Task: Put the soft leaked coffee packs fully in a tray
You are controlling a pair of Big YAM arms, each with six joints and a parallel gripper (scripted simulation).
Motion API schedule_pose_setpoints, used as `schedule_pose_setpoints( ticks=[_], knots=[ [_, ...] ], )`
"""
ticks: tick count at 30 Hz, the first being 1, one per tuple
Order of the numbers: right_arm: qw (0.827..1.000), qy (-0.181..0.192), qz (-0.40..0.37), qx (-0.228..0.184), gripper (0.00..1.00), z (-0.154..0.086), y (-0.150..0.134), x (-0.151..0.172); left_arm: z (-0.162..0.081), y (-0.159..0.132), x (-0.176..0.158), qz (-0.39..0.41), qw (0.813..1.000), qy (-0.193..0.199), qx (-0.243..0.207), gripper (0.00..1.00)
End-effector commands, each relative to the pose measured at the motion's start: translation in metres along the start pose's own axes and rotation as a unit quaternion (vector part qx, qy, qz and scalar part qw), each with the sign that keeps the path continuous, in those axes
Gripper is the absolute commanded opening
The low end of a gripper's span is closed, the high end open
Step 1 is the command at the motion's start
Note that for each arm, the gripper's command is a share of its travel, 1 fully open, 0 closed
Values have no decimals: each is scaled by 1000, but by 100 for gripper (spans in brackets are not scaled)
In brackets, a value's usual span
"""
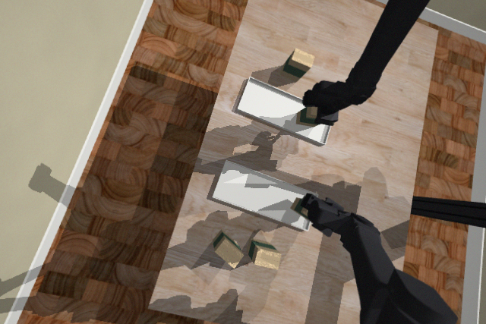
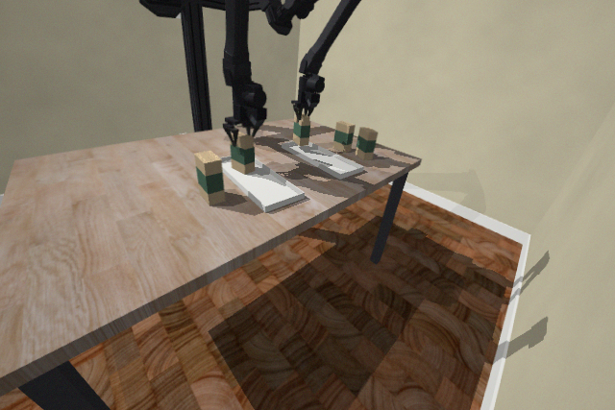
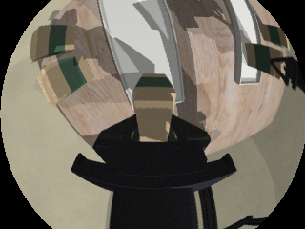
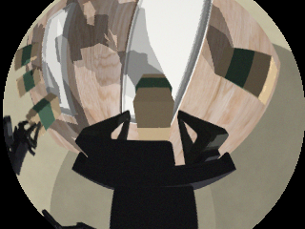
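Five tan coffee packs with green bands are on the bench, along with two white trays. My right gripper (image 1: 314, 114) is open around one pack (image 1: 307, 115), which stands upright inside the end of the upper tray (image 1: 280, 110). In the right wrist view the fingers stand clear of this pack (image 4: 154, 105) on both sides. My left gripper (image 1: 306, 204) is shut on another pack (image 1: 298, 206) at the end of the lower tray (image 1: 259, 195). That pack also shows in the left wrist view (image 3: 154, 110). I cannot tell whether it rests on the tray floor.
One pack (image 1: 298, 62) stands on the bench beside the upper tray. Two packs (image 1: 227, 249) (image 1: 265, 254) stand close together beside the lower tray. The trays lie parallel with a gap between them. The bench edge runs near the two packs.
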State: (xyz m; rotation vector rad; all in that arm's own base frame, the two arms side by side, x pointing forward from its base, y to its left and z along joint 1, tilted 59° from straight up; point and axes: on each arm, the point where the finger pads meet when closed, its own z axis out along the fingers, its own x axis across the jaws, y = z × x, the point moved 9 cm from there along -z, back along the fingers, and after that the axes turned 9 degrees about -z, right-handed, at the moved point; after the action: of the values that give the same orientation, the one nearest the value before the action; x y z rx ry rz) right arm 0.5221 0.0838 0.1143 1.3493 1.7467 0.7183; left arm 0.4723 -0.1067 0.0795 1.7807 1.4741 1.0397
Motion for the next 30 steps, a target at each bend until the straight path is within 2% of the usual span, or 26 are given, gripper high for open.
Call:
schedule_pose_setpoints(
  ticks=[1, 12, 13, 15, 16, 20, 21, 22, 25, 29, 30],
  knots=[
    [1000, 1, -1, 0, 78, -2, -1, 0, 8, -4, 2, 4, 1000, 1, 2, 25],
    [1000, 1, -1, 0, 78, -2, -1, 0, 20, -5, 3, 3, 1000, 2, 2, 25],
    [1000, 1, -1, 0, 78, -2, -1, 0, 18, -11, -1, 6, 1000, -2, 10, 25],
    [1000, 1, -1, 0, 78, -2, -1, 0, 24, -4, 0, 5, 1000, -1, 1, 25],
    [1000, 4, -4, 2, 78, -17, -1, 4, 25, -4, 2, 4, 1000, 1, 1, 25],
    [1000, 5, 1, 1, 78, -50, -1, 5, 28, -6, 0, 5, 1000, -1, 4, 25],
    [1000, 5, 1, 0, 78, -59, -1, 5, 25, -14, -3, 8, 1000, -3, 12, 25],
    [1000, 5, 1, 0, 78, -67, -1, 4, 22, -6, -1, 3, 1000, -2, 5, 25],
    [1000, 4, 1, -1, 78, -91, -1, 4, 22, -6, -1, 3, 1000, -2, 5, 25],
    [1000, 4, 1, -1, 78, -92, -1, 4, 22, -6, -1, 3, 1000, -2, 5, 25],
    [1000, -4, 5, 10, 78, -79, -4, -5, 22, -6, -1, 3, 1000, -2, 5, 25]
  ],
)
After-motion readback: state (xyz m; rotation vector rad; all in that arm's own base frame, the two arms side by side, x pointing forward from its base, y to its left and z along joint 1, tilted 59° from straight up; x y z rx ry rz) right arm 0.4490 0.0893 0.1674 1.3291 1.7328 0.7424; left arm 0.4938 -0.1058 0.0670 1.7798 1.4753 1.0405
